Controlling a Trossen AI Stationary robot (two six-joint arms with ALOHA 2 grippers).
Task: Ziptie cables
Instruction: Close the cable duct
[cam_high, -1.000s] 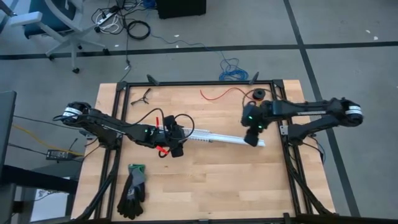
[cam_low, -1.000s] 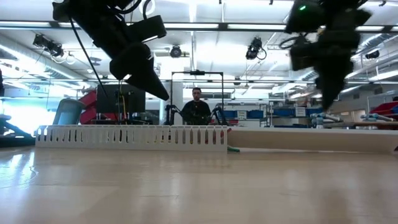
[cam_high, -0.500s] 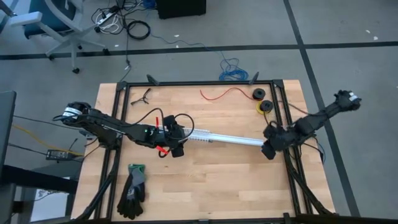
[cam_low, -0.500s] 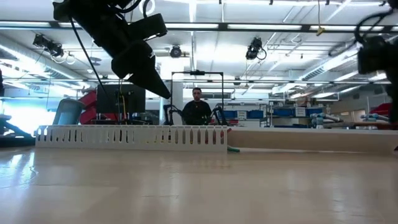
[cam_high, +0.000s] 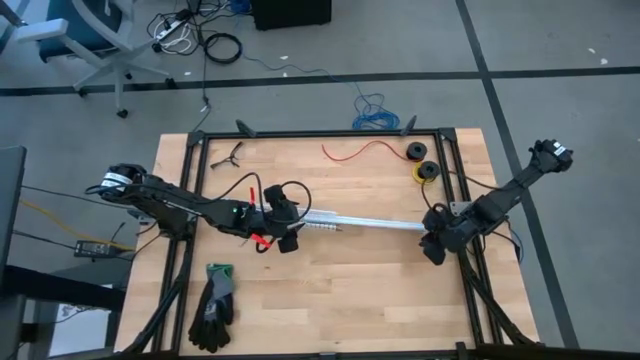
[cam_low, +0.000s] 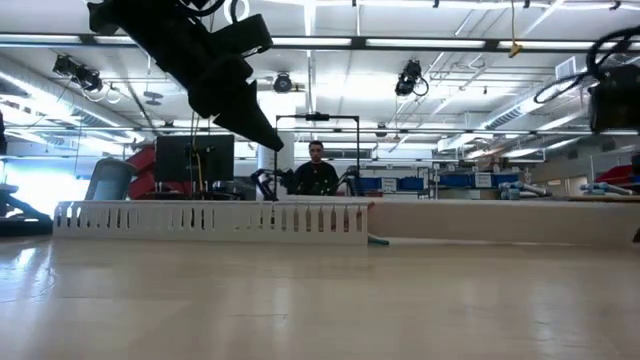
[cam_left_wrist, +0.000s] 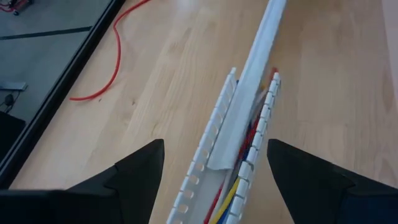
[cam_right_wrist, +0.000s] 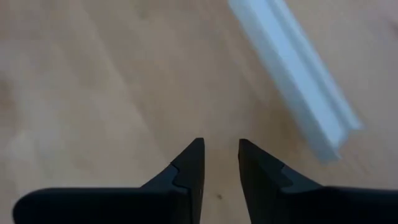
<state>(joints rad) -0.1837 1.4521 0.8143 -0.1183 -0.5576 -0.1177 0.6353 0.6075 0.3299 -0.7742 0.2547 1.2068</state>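
Lighting even and bright from my overhead strip lights (cam_low: 330, 42). Shadows on the table (cam_high: 340, 290) soft and faint. Low view: near tabletop out of focus, mild glare. My right wrist view blurred throughout; my left wrist view sharp at centre.

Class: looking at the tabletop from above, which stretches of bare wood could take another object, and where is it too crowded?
Bare wood: the wide stretch between the gloves and the right gripper, below the white channel; also between the red wire and the channel. Crowded: around the left gripper, over the channel's slotted end.
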